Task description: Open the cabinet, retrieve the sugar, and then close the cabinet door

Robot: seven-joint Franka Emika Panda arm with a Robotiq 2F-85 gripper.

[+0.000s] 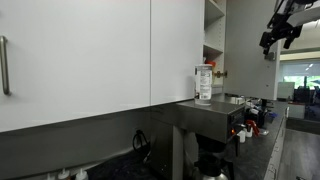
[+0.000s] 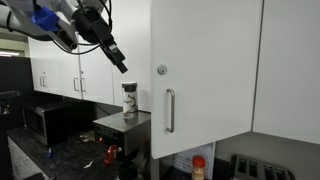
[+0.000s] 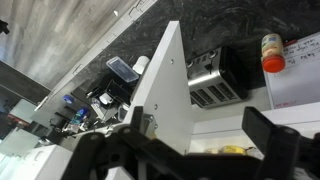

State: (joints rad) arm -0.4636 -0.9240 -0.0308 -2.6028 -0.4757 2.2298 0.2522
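Observation:
The sugar, a small white canister with dark print, stands upright on top of a grey machine in both exterior views point(image 1: 204, 83) point(image 2: 129, 99). The cabinet is open, and its shelves point(image 1: 214, 35) show at the upper right. The cabinet door point(image 3: 165, 90) stands open, seen nearly edge-on in the wrist view. My gripper point(image 1: 279, 38) point(image 2: 115, 55) hangs in the air, above and to the side of the canister and apart from it. Its fingers are spread wide in the wrist view point(image 3: 190, 150) with nothing between them.
The grey machine point(image 1: 215, 118) point(image 2: 125, 125) stands on a dark counter. A big near white front with a long handle point(image 1: 5, 65) fills one exterior view; a white panel with a bar handle point(image 2: 169, 110) fills the other. A toaster point(image 3: 215, 75) and a red-lidded jar point(image 3: 270, 50) stand below.

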